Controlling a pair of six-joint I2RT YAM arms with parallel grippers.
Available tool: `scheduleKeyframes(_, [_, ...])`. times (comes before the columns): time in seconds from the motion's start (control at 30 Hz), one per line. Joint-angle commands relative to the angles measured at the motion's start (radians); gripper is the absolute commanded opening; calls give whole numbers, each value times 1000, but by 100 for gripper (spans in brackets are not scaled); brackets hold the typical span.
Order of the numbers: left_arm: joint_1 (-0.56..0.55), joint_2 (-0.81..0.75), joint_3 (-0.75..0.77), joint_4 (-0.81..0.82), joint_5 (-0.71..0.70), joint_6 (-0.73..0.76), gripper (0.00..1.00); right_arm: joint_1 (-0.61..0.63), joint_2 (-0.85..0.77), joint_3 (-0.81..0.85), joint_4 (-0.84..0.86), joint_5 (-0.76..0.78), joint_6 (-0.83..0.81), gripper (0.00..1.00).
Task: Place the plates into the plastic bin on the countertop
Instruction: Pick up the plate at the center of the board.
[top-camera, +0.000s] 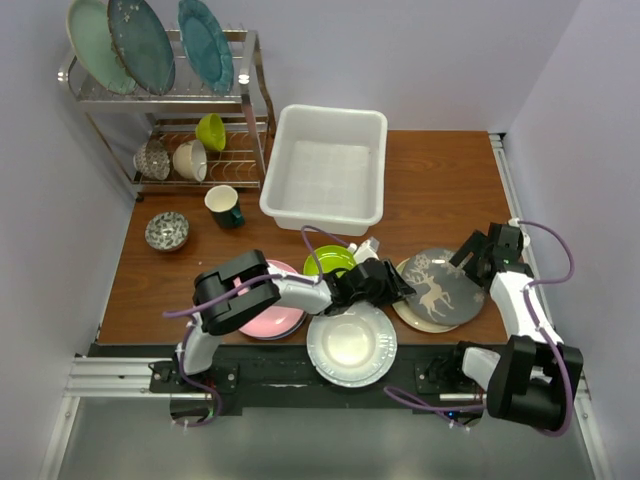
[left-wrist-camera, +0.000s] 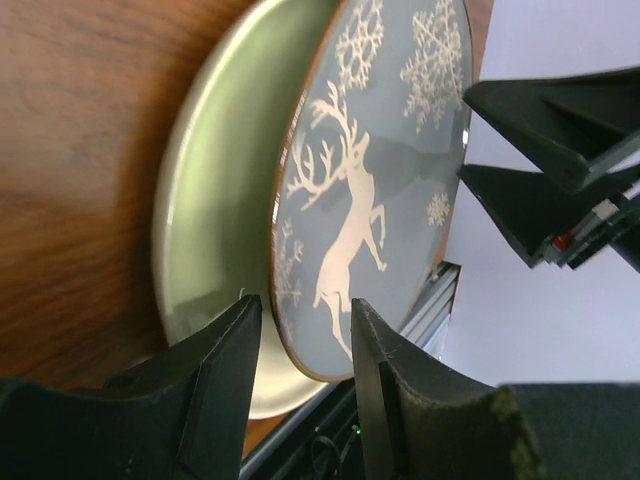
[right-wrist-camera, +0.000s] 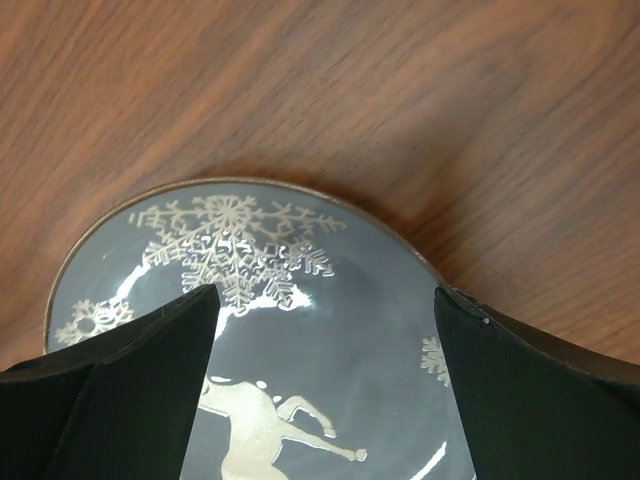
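Observation:
The grey deer plate (top-camera: 440, 288) lies on a cream plate (top-camera: 412, 313) at the front right of the countertop (top-camera: 440, 180). My left gripper (top-camera: 398, 284) is open at its left rim; in the left wrist view the grey plate's edge (left-wrist-camera: 330, 220) sits between the fingers (left-wrist-camera: 225, 370), over the cream plate (left-wrist-camera: 210, 200). My right gripper (top-camera: 468, 256) is open wide above the plate's far right part (right-wrist-camera: 330, 300). A white fluted plate (top-camera: 350, 345), a lime green plate (top-camera: 328, 261) and a pink plate (top-camera: 265, 312) lie near the front. The white plastic bin (top-camera: 325, 170) holds nothing.
A wire dish rack (top-camera: 170, 100) at the back left holds large teal plates (top-camera: 140, 40) and small bowls. A dark cup (top-camera: 223, 206) and a patterned bowl (top-camera: 166, 231) stand in front of it. Walls close in on both sides.

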Motion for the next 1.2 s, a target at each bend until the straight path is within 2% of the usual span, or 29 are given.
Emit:
scheduleKeyframes(0.0, [9, -12, -1, -80, -22, 9, 46, 1, -37, 13, 50, 108, -26, 94])
scheduleKeyframes(0.07, [17, -13, -2, -88, -23, 9, 46, 1, -44, -6, 64, 124, -26, 98])
scheduleKeyframes(0.47, [37, 37, 68, -123, -8, 50, 46, -4, 3, -27, 111, 118, -1, 99])
scheduleKeyframes(0.73, [37, 102, 200, -252, -14, 110, 47, -7, 72, -63, 182, -65, 33, 97])
scheduleKeyframes(0.9, [35, 120, 215, -214, 9, 132, 46, -7, 77, -64, 196, -137, 31, 97])
scheduleKeyframes(1.0, [32, 123, 188, -145, 24, 136, 43, -8, 77, -63, 197, -137, 30, 96])
scheduleKeyframes(1.1, [31, 116, 148, -42, 50, 147, 33, -8, 80, -60, 197, -163, 25, 96])
scheduleKeyframes(1.17, [29, 116, 137, 16, 66, 164, 24, -10, 80, -58, 196, -168, 25, 96])
